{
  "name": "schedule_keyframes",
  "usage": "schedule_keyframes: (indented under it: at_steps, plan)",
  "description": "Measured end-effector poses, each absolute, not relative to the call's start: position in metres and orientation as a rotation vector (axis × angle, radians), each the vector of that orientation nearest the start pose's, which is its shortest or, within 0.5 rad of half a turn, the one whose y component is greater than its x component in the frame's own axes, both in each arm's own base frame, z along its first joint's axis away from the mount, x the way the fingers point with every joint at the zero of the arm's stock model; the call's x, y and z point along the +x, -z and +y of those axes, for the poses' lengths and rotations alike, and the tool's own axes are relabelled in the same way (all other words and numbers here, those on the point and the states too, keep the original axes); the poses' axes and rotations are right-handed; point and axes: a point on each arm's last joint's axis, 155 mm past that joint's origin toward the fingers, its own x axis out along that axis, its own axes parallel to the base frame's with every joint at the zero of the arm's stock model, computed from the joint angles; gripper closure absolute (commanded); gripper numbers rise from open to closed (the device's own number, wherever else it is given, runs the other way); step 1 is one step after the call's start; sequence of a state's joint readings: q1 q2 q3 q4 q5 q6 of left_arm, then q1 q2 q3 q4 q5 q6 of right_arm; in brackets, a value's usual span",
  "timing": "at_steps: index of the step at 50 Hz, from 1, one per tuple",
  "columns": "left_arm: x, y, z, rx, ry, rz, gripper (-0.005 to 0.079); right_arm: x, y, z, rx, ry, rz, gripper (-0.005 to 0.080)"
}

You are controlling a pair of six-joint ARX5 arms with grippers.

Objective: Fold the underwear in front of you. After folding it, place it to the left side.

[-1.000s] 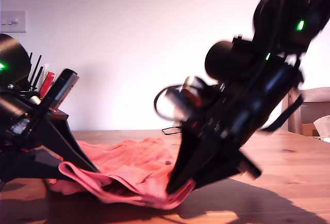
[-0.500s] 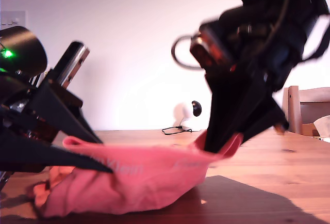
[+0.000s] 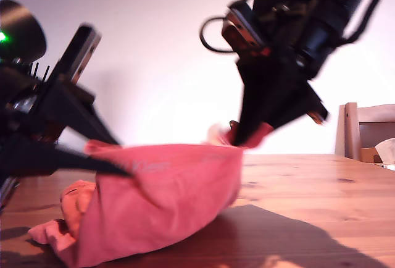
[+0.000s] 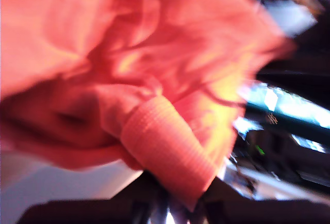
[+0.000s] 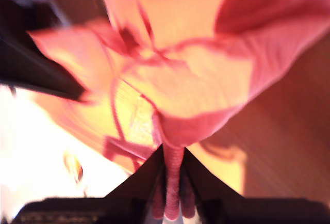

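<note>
The coral-red underwear (image 3: 173, 200) hangs stretched between both grippers, its lower part bunched on the table (image 3: 321, 206). At the exterior view's left, my first gripper (image 3: 126, 169) is shut on one end of the raised waistband edge. The first wrist view shows the ribbed band (image 4: 170, 152) running into its jaws. My second gripper (image 3: 237, 139) reaches down from the exterior view's upper right and is shut on the other end. The second wrist view shows a fold of the underwear (image 5: 196, 79) pinched between that gripper's (image 5: 172, 193) black fingers. All views are motion-blurred.
The wooden table stretches toward the exterior view's right, with the arm's shadow on it. A wooden chair (image 3: 364, 132) stands behind the table at that view's right edge. A plain white wall is behind.
Both grippers have risen from near the tabletop, lifting the underwear's edge. The second gripper climbed most and shifted toward the exterior view's left. The cloth now hangs like a bulging pouch.
</note>
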State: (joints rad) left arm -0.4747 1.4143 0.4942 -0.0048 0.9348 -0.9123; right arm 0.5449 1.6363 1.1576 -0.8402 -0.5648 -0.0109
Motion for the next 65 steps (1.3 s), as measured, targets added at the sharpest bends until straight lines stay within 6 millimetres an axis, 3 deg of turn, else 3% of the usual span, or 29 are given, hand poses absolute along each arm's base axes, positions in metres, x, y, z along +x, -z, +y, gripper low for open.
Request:
schedule_keyframes:
  at_steps: [12,21,33,40,45,55,65]
  plan:
    - [0.204,-0.058,-0.251,-0.911,0.700,1.441,0.0764,0.260,-0.094,0.266,0.060,-0.868,1.316,0.0760]
    - [0.214,-0.057,-0.245,-0.919,0.669,1.407,0.0765,0.272,-0.097,0.270,0.066,-0.854,1.265,0.0571]
    - [0.220,-0.052,-0.237,-0.926,0.620,1.399,0.0765,0.292,-0.093,0.255,0.022,-0.771,1.222,0.0485]
    - [0.228,-0.059,-0.240,-0.938,0.642,1.360,0.0765,0.284,-0.091,0.254,-0.080,-0.860,1.202,0.0485]
    - [0.236,-0.066,-0.243,-0.964,0.650,1.325,0.0765,0.267,-0.093,0.261,-0.076,-0.949,1.229,0.0485]
    - [0.252,-0.072,-0.243,-1.018,0.605,1.270,0.0765,0.240,-0.100,0.296,-0.226,-1.175,1.118,0.0457]
    - [0.259,-0.082,-0.246,-1.102,0.586,1.258,0.0765,0.232,-0.105,0.323,-0.386,-1.295,0.952,0.0448]
